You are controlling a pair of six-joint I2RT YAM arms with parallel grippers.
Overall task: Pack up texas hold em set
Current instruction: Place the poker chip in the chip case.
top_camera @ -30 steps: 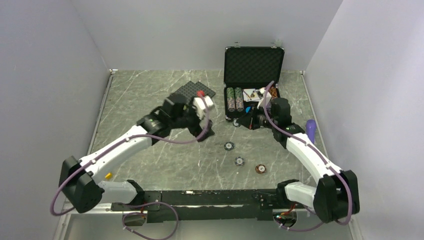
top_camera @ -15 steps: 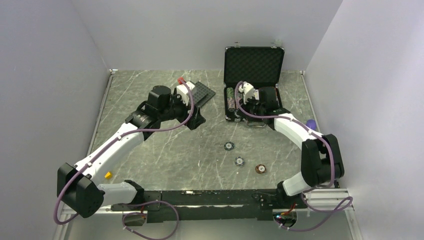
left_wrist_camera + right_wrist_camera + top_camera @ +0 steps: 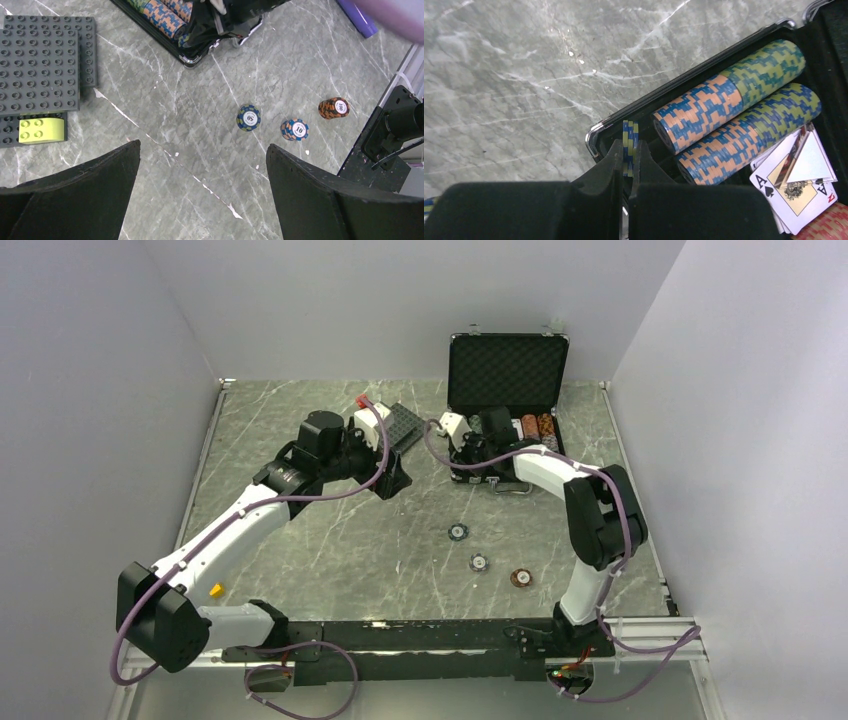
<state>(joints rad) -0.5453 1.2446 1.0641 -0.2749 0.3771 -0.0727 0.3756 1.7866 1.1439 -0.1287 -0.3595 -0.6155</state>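
Right claw [image 3: 628, 150] is clenched tight on a thin stack of green-and-blue chips [image 3: 629, 132]. I'm holding them on edge because the rolls [image 3: 729, 95] already in the case [image 3: 684, 82] lie sideways, so mine should slot onto the end of a row without flipping. They're hanging right at the near corner of the case, just off the end of those rolls. I can't tell whether they're touching the liner yet. The cards [image 3: 799, 185] sit loose just beside the rolls, so I'd guess I need to come in straight and not nudge them.

The case itself sits toward the back right of the counter [image 3: 175, 100], lid propped upright, which keeps the whole tray reachable from above.

Left claw [image 3: 202, 147] is spread wide, gripping nothing, hovering over the counter. Ahead of it are the stragglers: a blue stack [image 3: 248, 117], another blue one [image 3: 294, 129] and an orange stack [image 3: 334, 108], all well apart from the case. Probably next in line.
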